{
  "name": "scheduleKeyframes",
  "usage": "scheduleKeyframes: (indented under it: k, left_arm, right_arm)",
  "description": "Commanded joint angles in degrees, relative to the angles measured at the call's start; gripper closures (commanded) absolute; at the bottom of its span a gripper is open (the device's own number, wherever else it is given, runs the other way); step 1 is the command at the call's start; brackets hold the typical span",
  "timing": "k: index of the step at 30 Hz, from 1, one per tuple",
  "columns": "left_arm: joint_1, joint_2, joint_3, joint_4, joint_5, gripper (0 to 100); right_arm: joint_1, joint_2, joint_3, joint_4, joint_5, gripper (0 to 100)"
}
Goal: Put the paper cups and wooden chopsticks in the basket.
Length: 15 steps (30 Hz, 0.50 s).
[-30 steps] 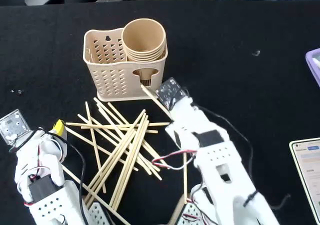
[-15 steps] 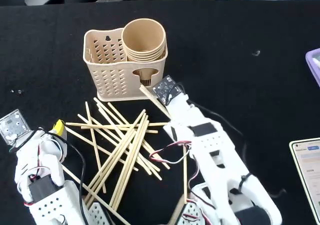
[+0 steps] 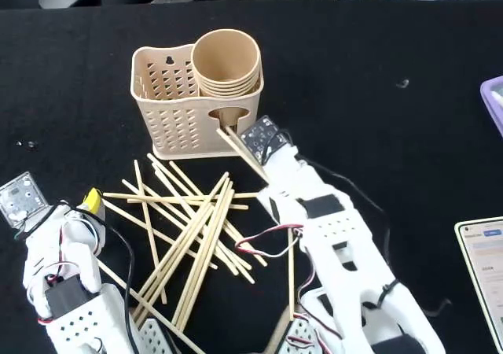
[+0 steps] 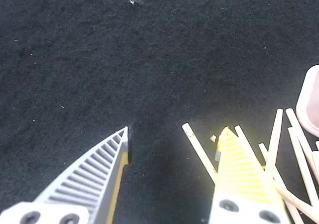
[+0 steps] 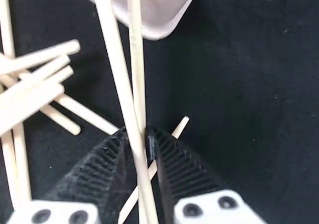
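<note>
**Right hand brings 2 chopsticks up to the basket front**

At the left, the left hand (image 4: 174, 134) hangs over the bench (image 3: 377, 118), fingers apart and holding nothing, just beside the ends of the loose chopsticks (image 3: 189, 228), which lie crossed in a pile. Behind them the basket (image 3: 169, 122) holds the stacked paper cups (image 3: 226, 59) in its right compartment; the left one looks free. The right hand (image 5: 137, 132) is clamped on 2 held chopsticks (image 3: 240, 151), their tips by the basket's handle cut-out; whether they touch it I cannot tell. Best to lift the tips above the rim, then tilt them into the left compartment, away from the cups. Open bench lies rightward, up to a phone (image 3: 483, 259) at the edge.
</note>
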Motion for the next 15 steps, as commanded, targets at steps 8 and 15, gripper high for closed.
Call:
scheduleKeyframes:
  k: [8,15]
  left_arm:
    - [-0.04,-0.35,-0.57,-0.09,0.0,72]
    - [-0.04,-0.35,-0.57,0.0,0.0,72]
  right_arm:
    - [-0.35,-4.79,-1.8,3.08,-0.35,98.8]
    - [-0.88,-5.14,-10.86,17.85,-0.09,98.8]
